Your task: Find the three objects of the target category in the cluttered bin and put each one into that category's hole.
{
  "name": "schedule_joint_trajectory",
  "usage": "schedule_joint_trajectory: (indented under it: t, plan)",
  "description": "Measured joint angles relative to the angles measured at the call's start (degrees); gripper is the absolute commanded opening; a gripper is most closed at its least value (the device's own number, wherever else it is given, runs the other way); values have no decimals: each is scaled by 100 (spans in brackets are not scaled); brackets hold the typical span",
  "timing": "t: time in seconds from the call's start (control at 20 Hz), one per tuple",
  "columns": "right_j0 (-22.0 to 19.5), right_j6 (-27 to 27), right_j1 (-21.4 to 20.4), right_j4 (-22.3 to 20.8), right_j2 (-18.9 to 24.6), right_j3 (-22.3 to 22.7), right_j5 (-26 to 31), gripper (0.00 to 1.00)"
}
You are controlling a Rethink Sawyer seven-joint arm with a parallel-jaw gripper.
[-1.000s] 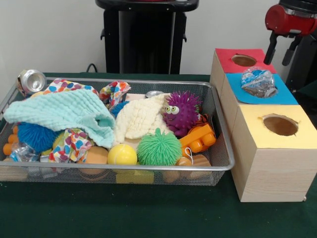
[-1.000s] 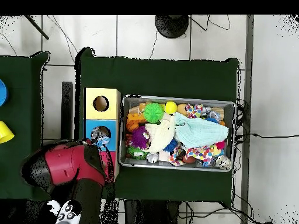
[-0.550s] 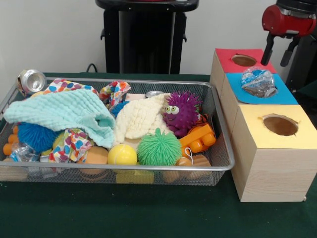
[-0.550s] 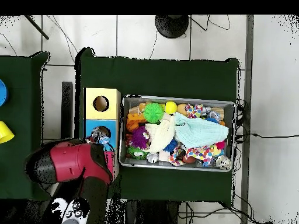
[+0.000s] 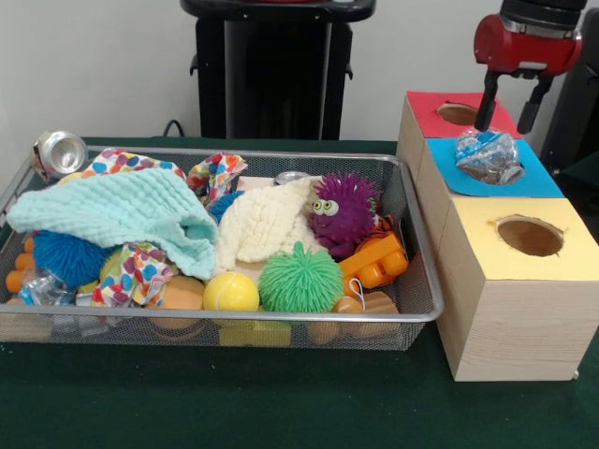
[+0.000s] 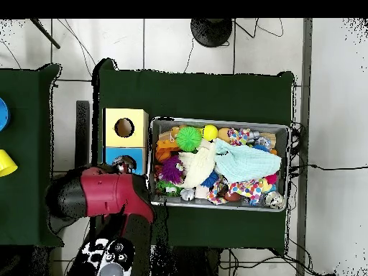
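Observation:
A crumpled clear plastic bottle [image 5: 487,155] lies on the blue box top [image 5: 535,180], covering its hole; in the overhead view it shows at the arm's edge [image 6: 123,166]. My gripper [image 5: 504,125] hangs open and empty just above and behind it, over the seam between the red box [image 5: 426,103] and the blue one. In the wire bin [image 5: 281,318] a crushed can [image 5: 58,151] leans at the far left corner. A second can [image 5: 292,176] peeks out behind the cream cloth. More clear plastic [image 5: 37,290] lies at the front left.
The yellow box [image 5: 487,281] with its hole [image 5: 530,236] stands nearest. The bin holds a mint cloth [image 5: 122,210], cream cloth [image 5: 267,224], purple spiky toy [image 5: 344,213], green ball [image 5: 299,279], yellow ball [image 5: 230,292] and orange blocks [image 5: 374,262]. The red arm [image 6: 108,194] covers the red box from above.
The gripper has moved left in the front view, but is still over the red and blue boxes. Seen from above, the arm has swung toward the bin.

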Motion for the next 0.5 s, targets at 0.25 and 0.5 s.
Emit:
schedule_joint_trajectory:
  t: [0.25, 0.5]
  plan:
    - [-31, 0, -1, 21, 3, 189, -9, 0]
    - [-32, 0, -2, 22, 5, 202, -11, 0]
